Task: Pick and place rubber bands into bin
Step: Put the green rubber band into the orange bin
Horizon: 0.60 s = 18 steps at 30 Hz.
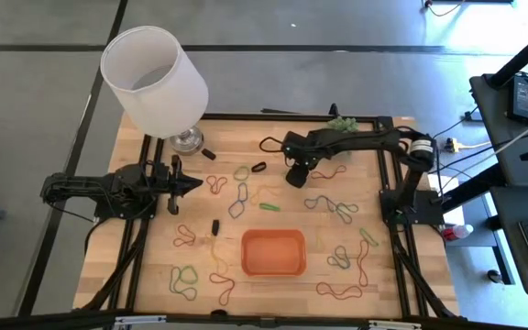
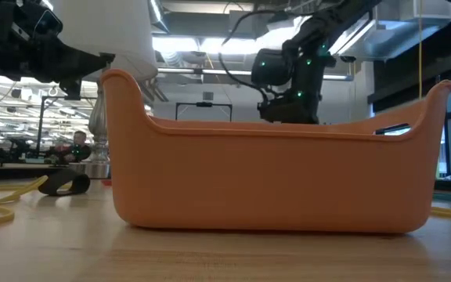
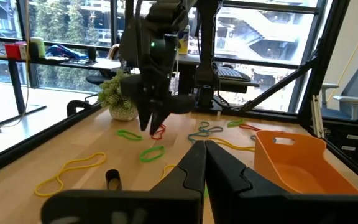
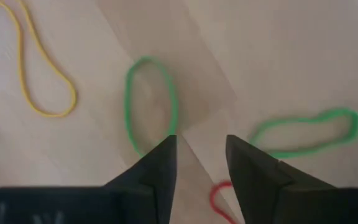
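Observation:
Many rubber bands lie flat across the wooden table, among them a green pair (image 1: 186,280), a red one (image 1: 337,291) and a grey-blue one (image 1: 238,200). The orange bin (image 1: 273,252) stands on the near middle of the table. My right gripper (image 4: 199,146) is open and points down over the far middle of the table (image 1: 296,176). Its tips stand close above bare wood between two green bands (image 4: 149,102) (image 4: 306,132), with a red band (image 4: 219,199) just under them. My left gripper (image 3: 200,146) is shut and waits at the left (image 1: 186,183).
A white lampshade on a metal foot (image 1: 154,78) stands at the far left corner. A small green plant (image 1: 340,124) sits at the far edge behind the right arm. Small black pieces (image 1: 216,225) (image 1: 258,168) lie among the bands. A black frame (image 1: 246,117) rims the table.

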Motion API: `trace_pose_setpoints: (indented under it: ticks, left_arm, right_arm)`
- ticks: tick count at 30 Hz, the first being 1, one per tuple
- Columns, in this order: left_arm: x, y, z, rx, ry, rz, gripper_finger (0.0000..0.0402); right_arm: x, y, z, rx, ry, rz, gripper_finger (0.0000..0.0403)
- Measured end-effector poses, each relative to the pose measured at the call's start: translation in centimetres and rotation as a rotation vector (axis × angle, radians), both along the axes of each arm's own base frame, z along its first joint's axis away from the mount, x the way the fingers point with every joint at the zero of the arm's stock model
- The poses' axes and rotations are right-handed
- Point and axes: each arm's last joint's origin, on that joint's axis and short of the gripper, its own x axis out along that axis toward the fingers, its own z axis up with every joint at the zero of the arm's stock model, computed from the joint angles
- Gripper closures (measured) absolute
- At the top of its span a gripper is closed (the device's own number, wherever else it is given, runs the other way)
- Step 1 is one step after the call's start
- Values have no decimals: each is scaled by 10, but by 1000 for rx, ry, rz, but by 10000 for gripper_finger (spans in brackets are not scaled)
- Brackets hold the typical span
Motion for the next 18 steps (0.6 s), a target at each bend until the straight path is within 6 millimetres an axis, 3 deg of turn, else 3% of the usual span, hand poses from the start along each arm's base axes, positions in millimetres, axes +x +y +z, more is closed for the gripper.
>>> trace_pose_setpoints:
  ticks: [11,14,18]
  left_arm:
    - [0,0,0,0,0,0,398]
    - [0,0,0,0,0,0,398]
    - [0,0,0,0,0,0,398]
  right_arm:
    - [18,14,-36,27,33,82,266]
    - [19,15,-44,31,56,79,299]
    - [19,14,-43,25,55,58,385]
